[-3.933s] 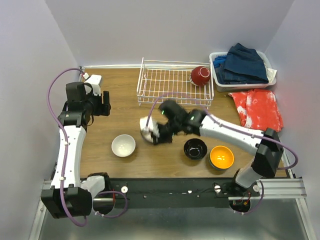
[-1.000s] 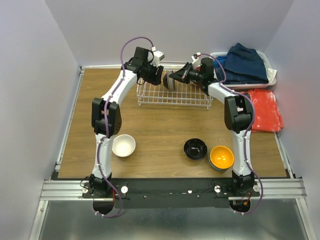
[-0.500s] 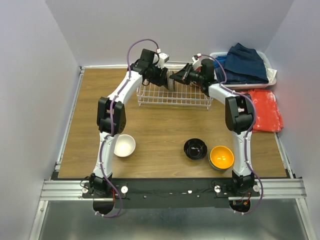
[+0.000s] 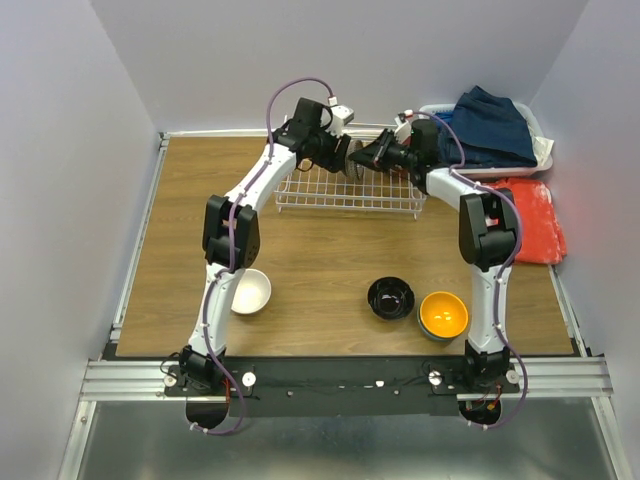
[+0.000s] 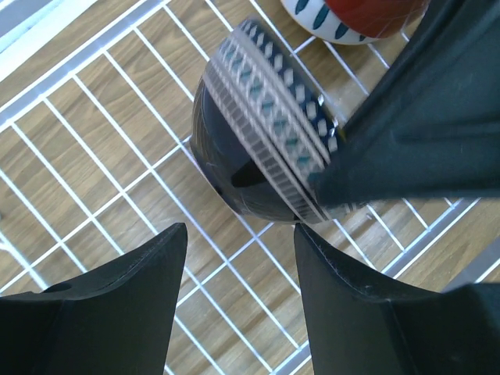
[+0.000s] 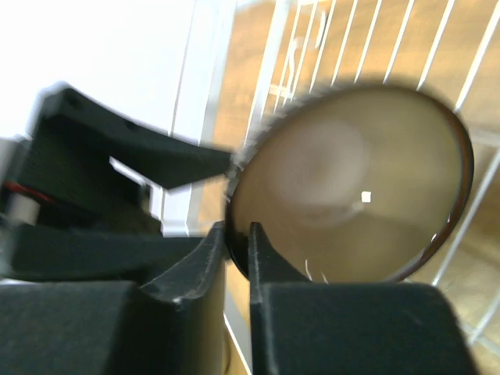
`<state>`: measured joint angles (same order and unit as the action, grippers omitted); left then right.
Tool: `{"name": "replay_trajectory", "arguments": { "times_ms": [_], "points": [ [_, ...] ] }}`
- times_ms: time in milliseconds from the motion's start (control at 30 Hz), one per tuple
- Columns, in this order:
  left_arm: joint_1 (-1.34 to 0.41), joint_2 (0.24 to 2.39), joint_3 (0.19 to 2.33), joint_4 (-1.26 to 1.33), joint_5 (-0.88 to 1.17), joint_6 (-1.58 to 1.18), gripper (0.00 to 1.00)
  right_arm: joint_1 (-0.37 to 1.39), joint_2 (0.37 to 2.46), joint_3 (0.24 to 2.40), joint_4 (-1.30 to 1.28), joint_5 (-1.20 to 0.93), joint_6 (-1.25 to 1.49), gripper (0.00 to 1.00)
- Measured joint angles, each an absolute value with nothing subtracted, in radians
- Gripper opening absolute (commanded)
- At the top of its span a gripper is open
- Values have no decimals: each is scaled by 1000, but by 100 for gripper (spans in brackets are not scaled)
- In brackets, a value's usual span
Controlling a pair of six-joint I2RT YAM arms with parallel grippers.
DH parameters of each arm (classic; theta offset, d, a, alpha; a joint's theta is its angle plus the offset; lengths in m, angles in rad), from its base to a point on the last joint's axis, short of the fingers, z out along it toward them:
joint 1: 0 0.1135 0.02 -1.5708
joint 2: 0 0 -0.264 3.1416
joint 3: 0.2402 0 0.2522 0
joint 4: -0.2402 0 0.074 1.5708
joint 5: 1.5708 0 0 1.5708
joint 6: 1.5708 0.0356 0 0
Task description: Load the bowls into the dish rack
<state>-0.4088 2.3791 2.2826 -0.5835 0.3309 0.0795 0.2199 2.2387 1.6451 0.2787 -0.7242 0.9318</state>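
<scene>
Far worktop, over rack [image 4: 310, 187]: my right jaws pinch bowl [image 5: 266, 109] rim, left jaws spread empty. Seat bowl before releasing.

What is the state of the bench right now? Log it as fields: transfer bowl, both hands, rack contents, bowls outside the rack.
transfer bowl: dark glossy round bowl with a blue-patterned band and tan inside, tipped on edge within the white wire-grid dish rack
right hand: straddles that bowl's rim; clamped or not, unclear
left hand: open, hovers beside the bowl, not touching it
also in rack: red round bowl
on wooden table: white round bowl, glossy black round bowl, orange round bowl
</scene>
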Motion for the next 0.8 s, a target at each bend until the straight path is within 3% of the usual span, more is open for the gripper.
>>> {"name": "replay_trajectory", "arguments": {
  "times_ms": [100,333,533,800],
  "points": [
    [-416,2388,2284,-580,334,78,66,205,2226,1645,295,-720,922,2],
    [-416,2360,2246,-577,319,79,67,192,2223,1645,299,-753,926,1],
    [-377,2122,2006,-569,262,111,67,200,2243,1706,289,-773,947,1],
    [-335,1884,1899,-503,143,125,68,268,2284,1820,315,-783,1000,1]
  ]
}}
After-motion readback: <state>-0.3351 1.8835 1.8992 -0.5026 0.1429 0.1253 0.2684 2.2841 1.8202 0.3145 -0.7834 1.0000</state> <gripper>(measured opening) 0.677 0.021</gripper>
